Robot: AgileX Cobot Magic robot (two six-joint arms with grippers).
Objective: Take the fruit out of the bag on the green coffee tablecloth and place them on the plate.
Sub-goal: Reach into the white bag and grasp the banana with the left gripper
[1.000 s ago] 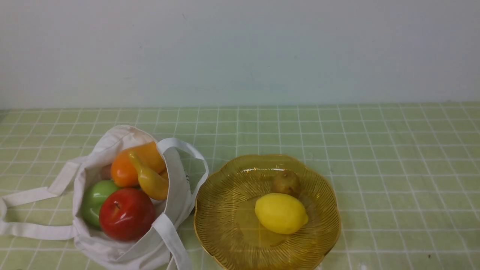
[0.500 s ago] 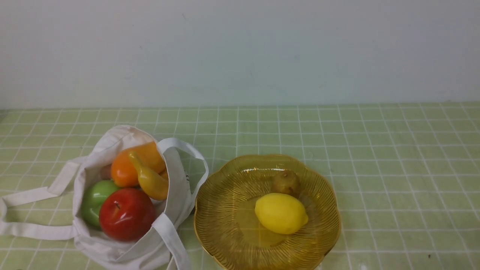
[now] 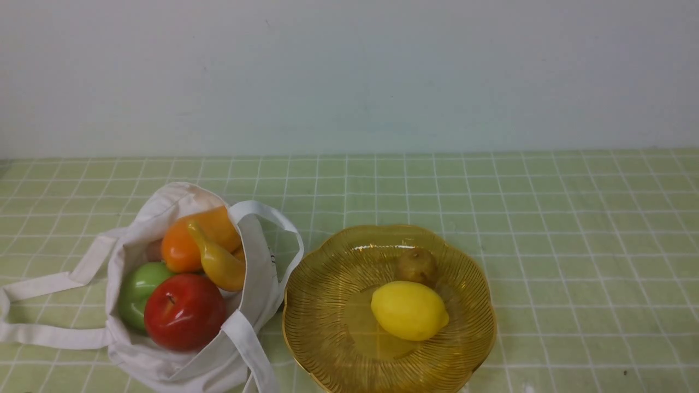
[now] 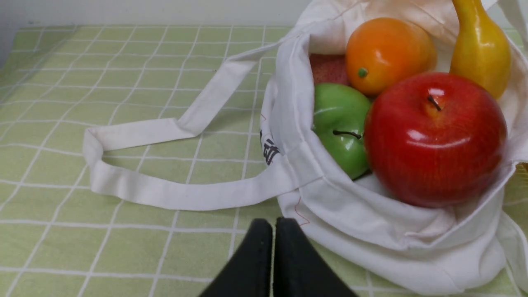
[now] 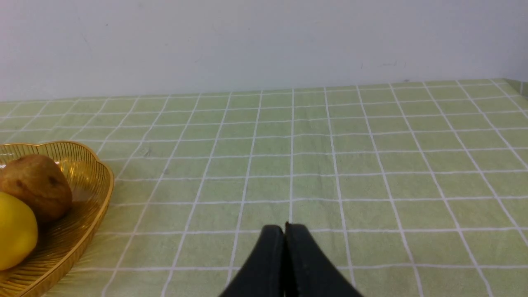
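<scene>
The white bag (image 3: 164,360) lies open on the green tablecloth (image 3: 573,229) at front left. In it sit a red apple (image 3: 184,312), a green apple (image 3: 137,292), an orange-yellow mango (image 3: 188,240) and a yellow pear-shaped gourd; a pink peach (image 4: 330,68) peeks out behind them in the left wrist view. The amber plate (image 3: 322,305) stands to the bag's right. My left gripper (image 4: 273,225) is shut and empty just short of the bag (image 4: 371,231). My right gripper (image 5: 284,229) is shut and empty over bare cloth, right of the plate (image 5: 88,165). Neither gripper shows in the front view.
A yellow lemon (image 3: 408,310) and a small brown kiwi-like fruit (image 3: 417,266) lie on the plate. The bag's long strap (image 3: 38,286) loops out to the left. A pale wall closes the back of the table.
</scene>
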